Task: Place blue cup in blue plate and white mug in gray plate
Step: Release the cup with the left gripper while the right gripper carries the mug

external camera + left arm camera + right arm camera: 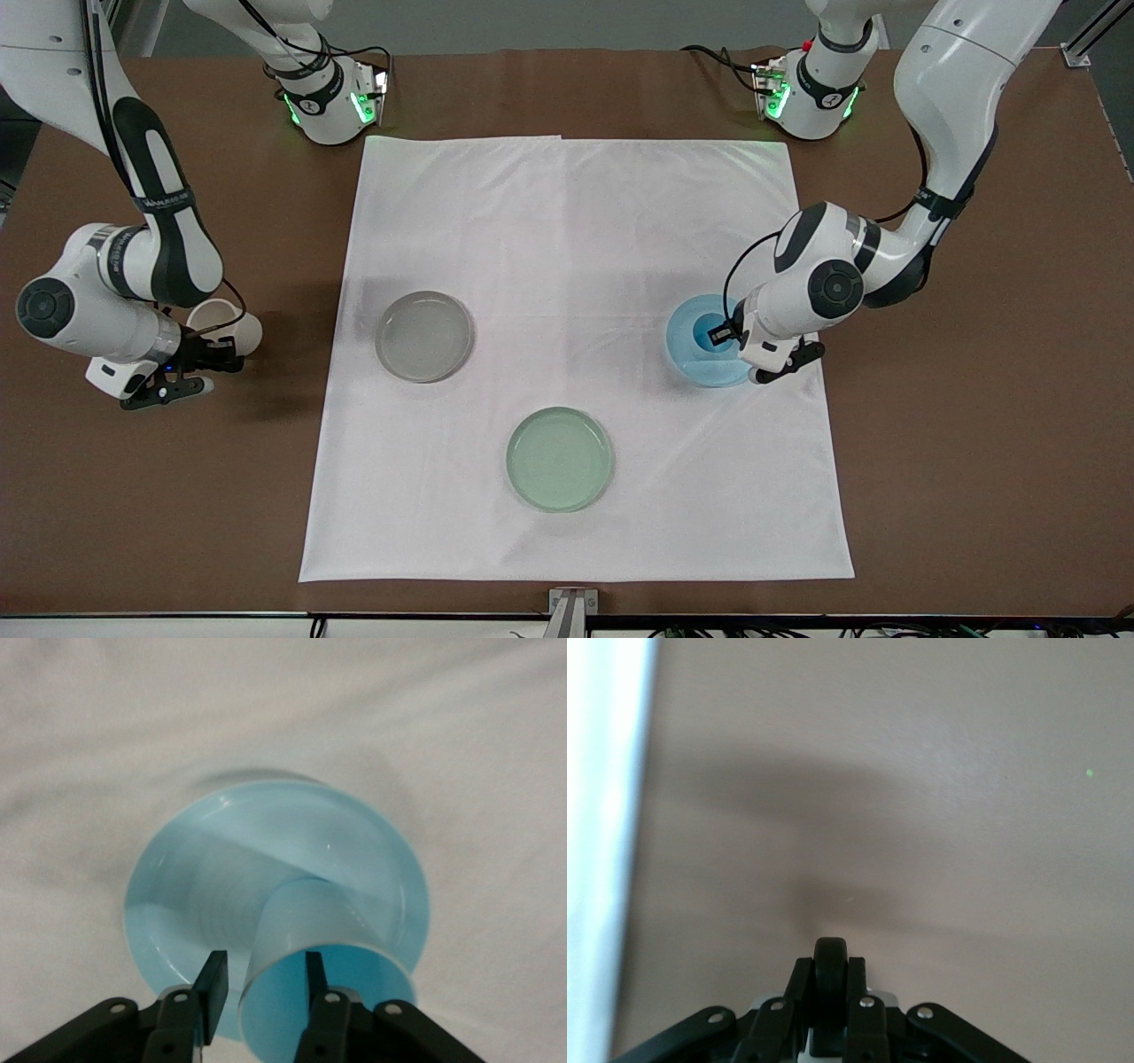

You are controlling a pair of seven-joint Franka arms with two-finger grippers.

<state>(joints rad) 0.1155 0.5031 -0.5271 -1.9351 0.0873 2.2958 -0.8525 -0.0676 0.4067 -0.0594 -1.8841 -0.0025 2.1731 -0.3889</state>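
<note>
Left fingers [261,992]: parted, straddling cup [319,983] wall on blue plate [177,895]; lift straight up.
Right fingers [830,992]: clamped on mug [221,323] handle; carry level to gray plate [423,336].

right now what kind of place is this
Likely a robot lab test bench: two arms bolted to a brown table, a white cloth as workspace, and aluminium framing at the edge.
</note>
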